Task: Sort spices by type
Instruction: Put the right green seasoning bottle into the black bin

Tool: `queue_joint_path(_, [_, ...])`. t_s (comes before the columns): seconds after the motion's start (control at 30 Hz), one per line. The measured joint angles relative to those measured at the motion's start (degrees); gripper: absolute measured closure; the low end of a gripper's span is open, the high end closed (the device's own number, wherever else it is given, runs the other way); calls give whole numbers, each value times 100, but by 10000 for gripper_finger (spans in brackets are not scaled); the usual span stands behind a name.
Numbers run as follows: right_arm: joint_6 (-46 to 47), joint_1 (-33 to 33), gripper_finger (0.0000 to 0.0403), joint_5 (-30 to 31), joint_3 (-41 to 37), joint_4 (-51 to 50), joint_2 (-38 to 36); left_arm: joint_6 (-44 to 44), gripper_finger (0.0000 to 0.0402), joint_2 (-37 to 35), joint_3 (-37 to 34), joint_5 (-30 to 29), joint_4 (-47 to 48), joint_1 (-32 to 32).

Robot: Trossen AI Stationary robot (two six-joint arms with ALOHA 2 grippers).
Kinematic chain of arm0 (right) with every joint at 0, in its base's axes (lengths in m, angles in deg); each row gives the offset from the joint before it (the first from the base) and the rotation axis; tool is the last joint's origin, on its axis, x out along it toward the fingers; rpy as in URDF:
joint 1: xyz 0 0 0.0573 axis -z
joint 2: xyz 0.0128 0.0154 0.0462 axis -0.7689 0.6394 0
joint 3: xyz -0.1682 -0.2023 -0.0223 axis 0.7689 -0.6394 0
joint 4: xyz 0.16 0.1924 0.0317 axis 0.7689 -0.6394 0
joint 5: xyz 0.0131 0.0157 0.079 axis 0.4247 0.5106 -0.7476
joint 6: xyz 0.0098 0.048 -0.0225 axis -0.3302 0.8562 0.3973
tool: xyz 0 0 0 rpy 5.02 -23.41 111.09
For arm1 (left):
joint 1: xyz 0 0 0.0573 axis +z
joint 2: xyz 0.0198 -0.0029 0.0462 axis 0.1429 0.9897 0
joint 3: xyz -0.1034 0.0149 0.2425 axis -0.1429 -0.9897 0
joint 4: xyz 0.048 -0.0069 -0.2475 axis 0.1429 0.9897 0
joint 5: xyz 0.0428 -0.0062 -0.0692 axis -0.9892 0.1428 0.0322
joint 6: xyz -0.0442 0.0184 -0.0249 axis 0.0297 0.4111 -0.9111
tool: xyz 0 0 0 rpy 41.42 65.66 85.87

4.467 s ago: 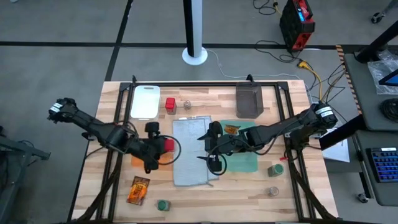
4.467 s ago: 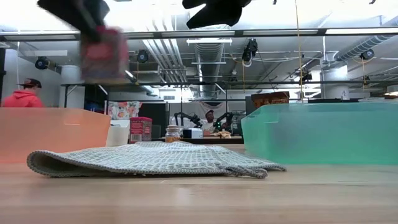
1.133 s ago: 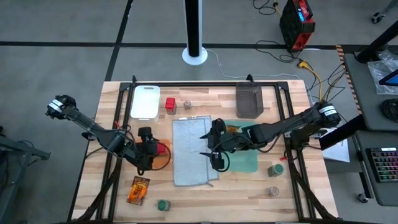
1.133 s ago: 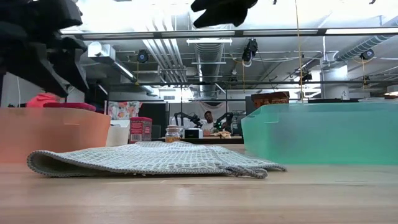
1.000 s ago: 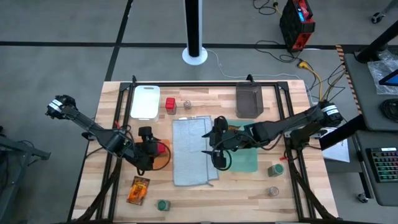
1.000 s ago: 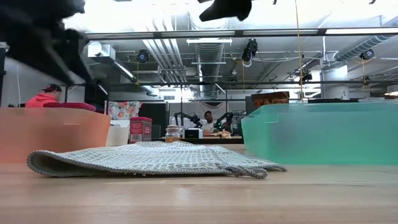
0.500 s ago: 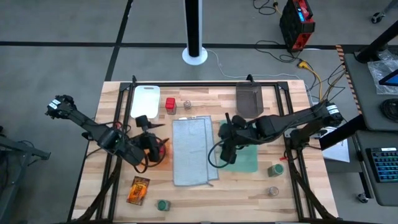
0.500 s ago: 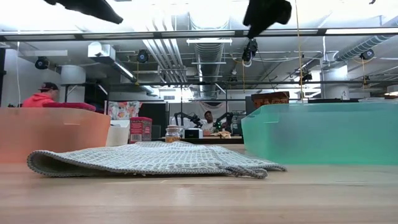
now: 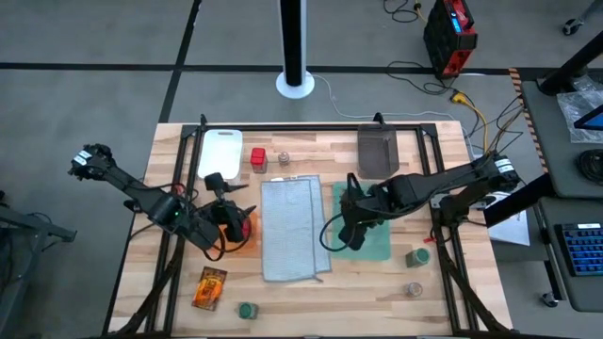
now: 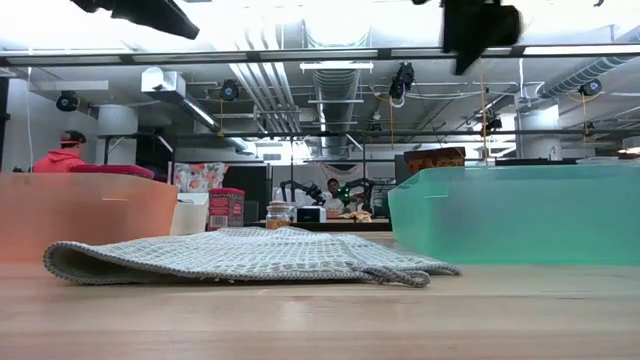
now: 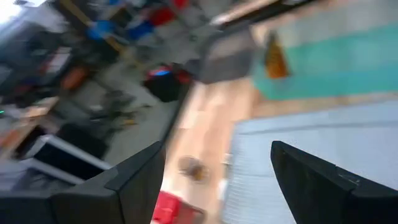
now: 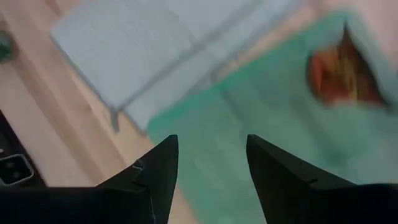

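the left gripper [image 9: 223,185] hangs left of centre in the high view, over the orange bin [image 9: 247,240], its fingers parted with nothing between them; the left wrist view shows the same gap. under it, in the orange bin, sits one red boxy container [image 9: 241,219]. the right gripper [image 9: 346,181] hovers just right of centre, above the green bin [image 9: 377,247], and its two dark fingers stand moderately apart and empty in the right wrist view. one shiny orange-brown packet [image 12: 339,70] lies in the green bin, seen in the right wrist view's upper right. the flat grey cloth [image 9: 290,226] is spread in the middle between the two.

the second red boxy container [image 9: 258,159] stands near the table's far edge beside a clear greyish shaker [image 9: 283,158], just right of the white board [image 9: 220,153]. the dark grey bin [image 9: 377,153] is upper right of centre. the other orange-brown packet [image 9: 209,287] and a green-topped jar [image 9: 246,310] lie lower left; the second green-topped jar [image 9: 416,256] and second greyish shaker [image 9: 413,290] sit lower right.
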State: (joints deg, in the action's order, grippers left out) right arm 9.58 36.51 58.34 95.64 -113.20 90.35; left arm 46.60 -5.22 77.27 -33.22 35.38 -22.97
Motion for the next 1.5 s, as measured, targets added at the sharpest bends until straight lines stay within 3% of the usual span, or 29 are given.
queue_joint_path(0.17, [1157, -144, 200, -681, 71, -1100, -2, 390, 127, 4, -18, 1044, -333, 113])
queue_joint_path(0.27, [1776, -441, 185, -1046, 74, -1677, -17, 684, 127, 4, -92, 1038, -576, 177])
queue_joint_path(0.43, [2869, -981, 151, -1165, 34, -2327, -123, 1410, 127, 0, -288, 1062, -1298, 388])
queue_joint_path(0.7, [4783, -1935, 107, -1163, -275, -2292, -523, 1798, 127, -2, -339, 1629, -1528, 883])
queue_joint_path(0.97, [6181, -2566, 92, -1111, -967, -2001, -925, 1966, 127, -2, -345, 1652, -1530, 1092])
queue_joint_path(1.5, [6811, -2728, 74, -1150, -2755, -583, -1545, 2098, 127, -4, -362, 1655, -1527, 1107])
